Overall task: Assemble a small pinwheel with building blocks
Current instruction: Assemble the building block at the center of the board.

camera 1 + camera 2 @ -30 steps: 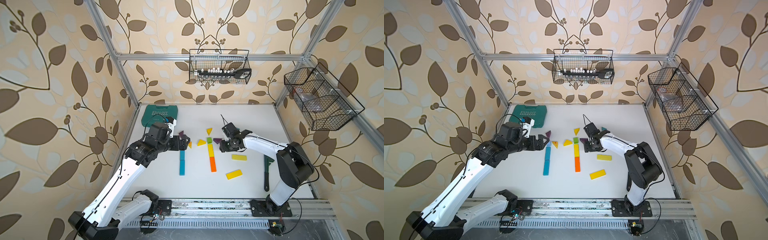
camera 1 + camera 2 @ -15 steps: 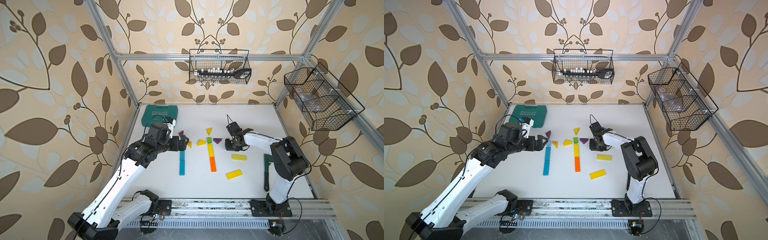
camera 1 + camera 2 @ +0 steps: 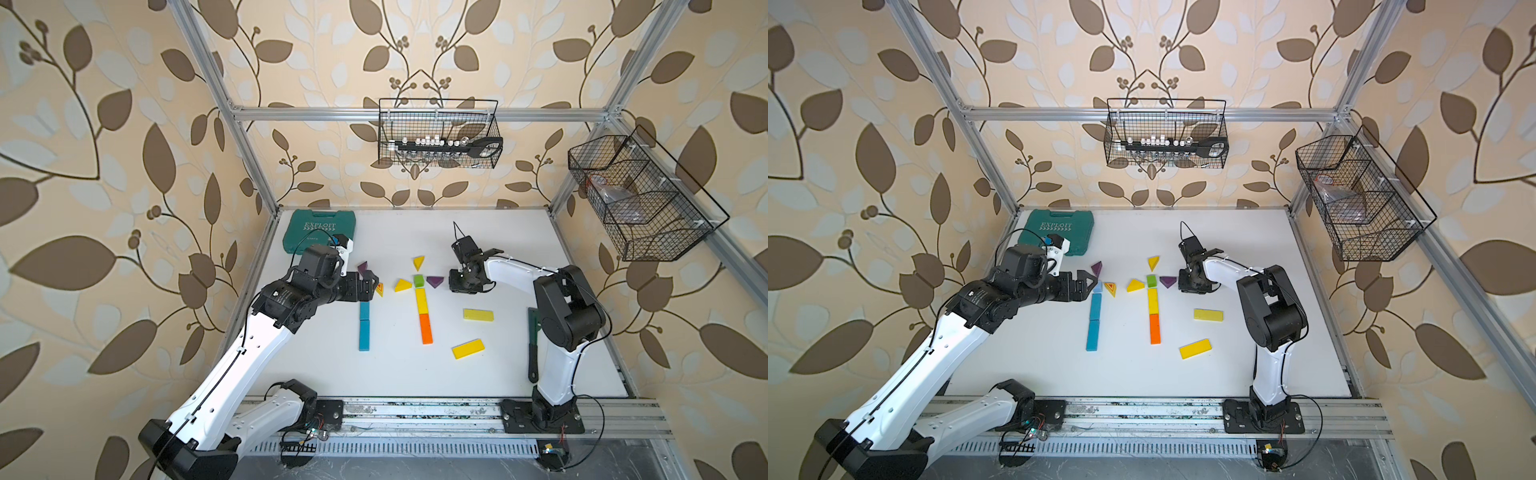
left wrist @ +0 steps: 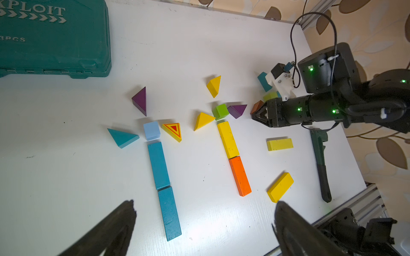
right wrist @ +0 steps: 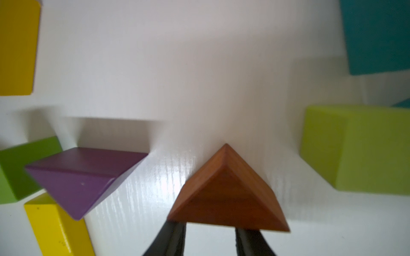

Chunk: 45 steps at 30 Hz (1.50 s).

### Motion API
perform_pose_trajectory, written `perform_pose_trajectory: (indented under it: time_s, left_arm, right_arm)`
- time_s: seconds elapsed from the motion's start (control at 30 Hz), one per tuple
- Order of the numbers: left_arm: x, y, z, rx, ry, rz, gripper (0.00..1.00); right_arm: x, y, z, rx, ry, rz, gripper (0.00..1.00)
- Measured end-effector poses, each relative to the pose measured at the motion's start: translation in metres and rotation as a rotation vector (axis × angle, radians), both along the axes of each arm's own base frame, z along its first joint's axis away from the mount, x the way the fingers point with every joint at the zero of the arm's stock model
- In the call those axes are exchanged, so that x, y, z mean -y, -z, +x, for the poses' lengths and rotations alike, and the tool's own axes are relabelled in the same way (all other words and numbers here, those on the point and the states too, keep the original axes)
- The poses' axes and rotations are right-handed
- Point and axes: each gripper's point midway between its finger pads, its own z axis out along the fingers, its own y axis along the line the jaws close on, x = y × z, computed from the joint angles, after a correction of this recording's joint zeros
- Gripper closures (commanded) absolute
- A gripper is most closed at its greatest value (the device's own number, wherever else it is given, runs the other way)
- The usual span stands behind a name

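With the purple wedge (image 3: 434,281) beside the green cube, the right claw (image 4: 257,115) has narrowed at the brown wedge (image 5: 226,195), probably blade 4, though I cannot tell whether it grips; the left claw (image 4: 205,204) is wide open.

Lower centre of the frame: a brown wedge (image 5: 226,195), apex pointing up the frame, set against the glossy white table (image 5: 199,66). Rising from the bottom edge, two black fingers (image 5: 170,241) of the right gripper (image 5: 210,235), a narrow gap between them, tips hidden behind the wedge's near edge; firm grip or bare touch not to be told. At lower left, a purple wedge (image 5: 79,177), overlapping a green cube (image 5: 20,170) and a yellow bar (image 5: 55,230). Upper left, cut by the frame, a yellow block (image 5: 17,46). At right, apart from the brown wedge, a lime-green block (image 5: 359,150); above it, in the upper right corner, a teal block (image 5: 377,35). Blurred towards the edges.
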Motion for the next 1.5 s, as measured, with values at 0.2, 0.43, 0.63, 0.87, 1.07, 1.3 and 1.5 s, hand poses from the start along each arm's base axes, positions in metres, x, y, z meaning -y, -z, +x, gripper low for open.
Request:
perform_pose_trajectory:
  time_s: [0.2,0.43,0.63,0.87,1.07,1.3,1.5]
  left_arm:
    - [0.001,0.002,0.001,-0.005,0.001,0.004,0.01]
    - [0.001,0.004,0.002,-0.012,0.002,0.008,0.01]
    - [0.001,0.004,0.002,-0.012,0.003,0.008,0.01]
    - [0.001,0.004,0.002,-0.006,0.013,0.015,0.01]
    - [0.000,0.001,-0.001,0.016,0.029,0.024,0.01]
    - [-0.006,-0.006,-0.011,0.049,0.035,0.019,0.01]
    - [-0.011,-0.014,-0.018,0.081,0.029,0.008,0.01]
  right_arm:
    - [0.009,0.001,0.006,0.000,0.021,-0.030,0.62]
    - [0.015,0.000,0.011,0.004,0.039,-0.039,0.64]
    - [0.014,-0.008,0.012,0.012,0.013,-0.042,0.63]
    - [0.012,-0.065,-0.029,0.120,-0.080,-0.010,0.43]
    - [0.031,-0.041,-0.054,0.035,-0.086,0.001,0.40]
    - [0.042,-0.007,-0.058,-0.075,-0.091,0.000,0.36]
    - [0.039,0.001,-0.062,-0.111,-0.100,0.051,0.35]
